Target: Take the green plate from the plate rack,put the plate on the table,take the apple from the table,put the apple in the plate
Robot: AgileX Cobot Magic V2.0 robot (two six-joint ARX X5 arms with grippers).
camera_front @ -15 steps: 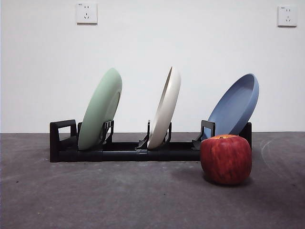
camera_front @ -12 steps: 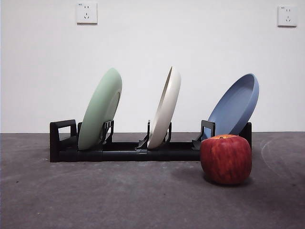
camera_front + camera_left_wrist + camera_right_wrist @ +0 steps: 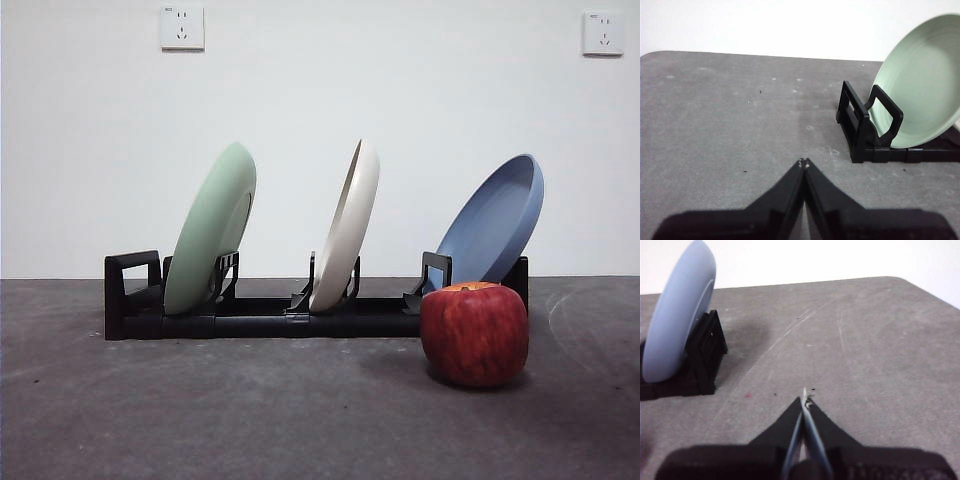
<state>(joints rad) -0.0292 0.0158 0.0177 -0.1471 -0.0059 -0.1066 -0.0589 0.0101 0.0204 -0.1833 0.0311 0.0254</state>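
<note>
The green plate [image 3: 211, 230] leans in the left slot of the black plate rack [image 3: 250, 318], next to the rack's loop handle. It also shows in the left wrist view [image 3: 920, 85], with the rack's handle end [image 3: 862, 122]. The red apple [image 3: 474, 333] sits on the table [image 3: 250, 420] in front of the rack's right end. My left gripper [image 3: 803, 162] is shut and empty, low over bare table, short of the rack's handle. My right gripper [image 3: 804, 399] is shut and empty, off the rack's blue-plate end. Neither arm shows in the front view.
A cream-white plate [image 3: 345, 228] stands in the rack's middle slot and a blue plate [image 3: 495, 222] leans in the right slot, also seen in the right wrist view [image 3: 677, 315]. A white wall with two sockets stands behind the table.
</note>
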